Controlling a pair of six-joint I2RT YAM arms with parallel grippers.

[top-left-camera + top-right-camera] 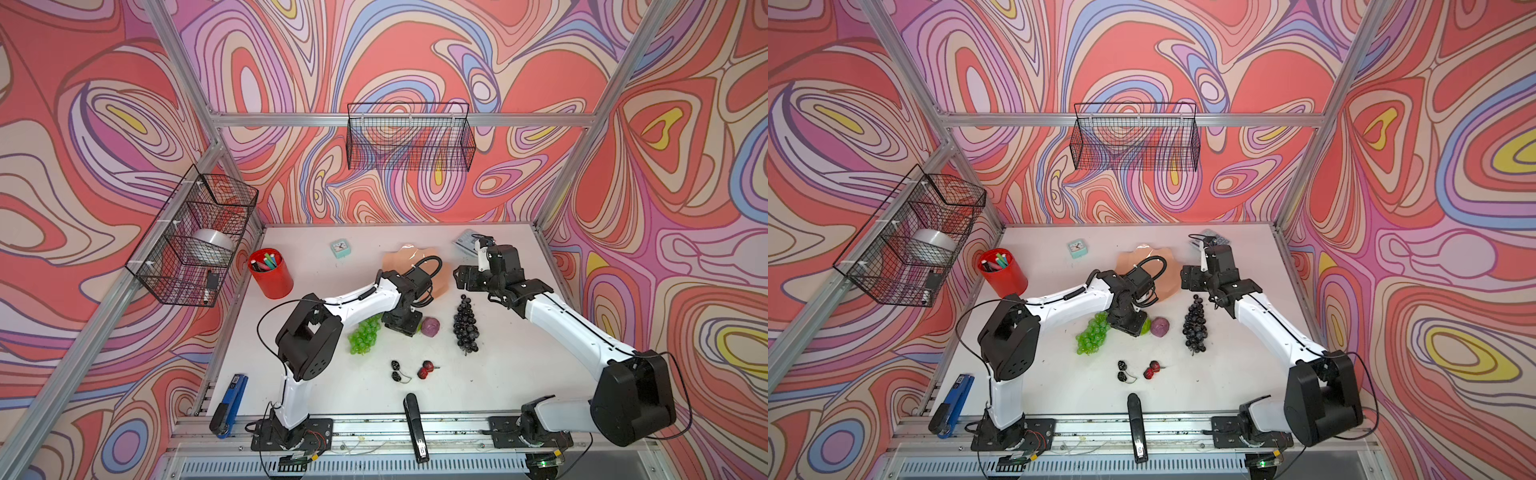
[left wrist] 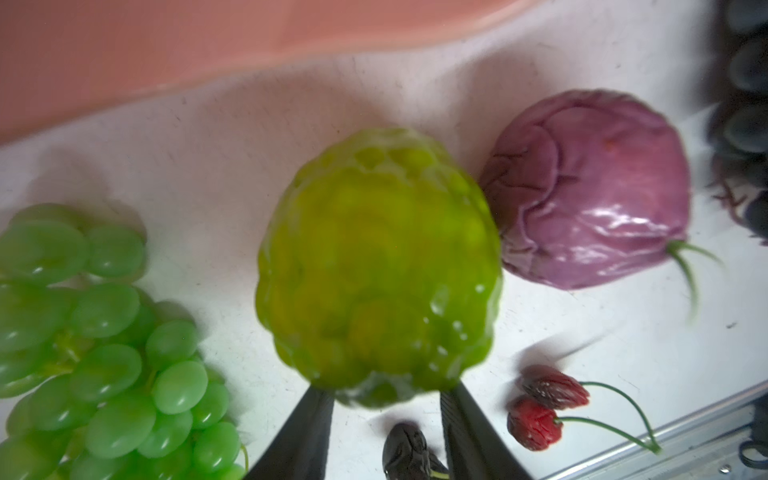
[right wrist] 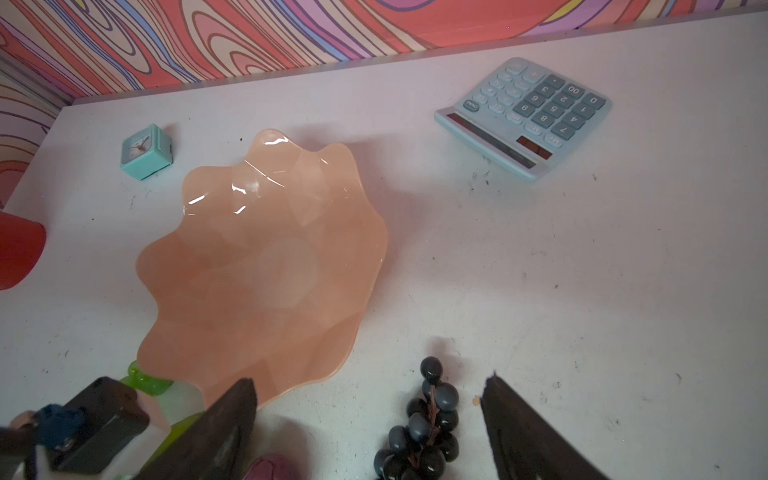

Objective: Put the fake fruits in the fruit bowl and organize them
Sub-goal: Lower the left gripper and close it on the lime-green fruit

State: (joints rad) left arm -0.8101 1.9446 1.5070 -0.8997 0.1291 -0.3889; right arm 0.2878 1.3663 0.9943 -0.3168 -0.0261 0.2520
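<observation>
My left gripper (image 2: 384, 392) is part open over the ridged lime-green ball (image 2: 378, 266), just in front of the peach-pink fruit bowl (image 1: 395, 262). In a top view the ball (image 1: 1145, 326) peeks out beside that gripper (image 1: 1129, 322). The green grape bunch (image 1: 365, 336) lies to its left and the mauve ball (image 1: 430, 327) to its right. My right gripper (image 3: 370, 386) hangs open above the top of the dark grape bunch (image 3: 424, 432), beside the empty bowl (image 3: 270, 257). Black berries (image 1: 397, 371) and red berries (image 1: 426, 369) lie nearer the front.
A red cup of markers (image 1: 270, 274) stands at the left, a teal clock (image 1: 340, 248) to the left of the bowl, and a calculator (image 3: 523, 116) at the back right. A black stapler (image 1: 415, 428) and a blue stapler (image 1: 230, 405) lie at the front edge. Wire baskets (image 1: 195, 232) hang on the walls.
</observation>
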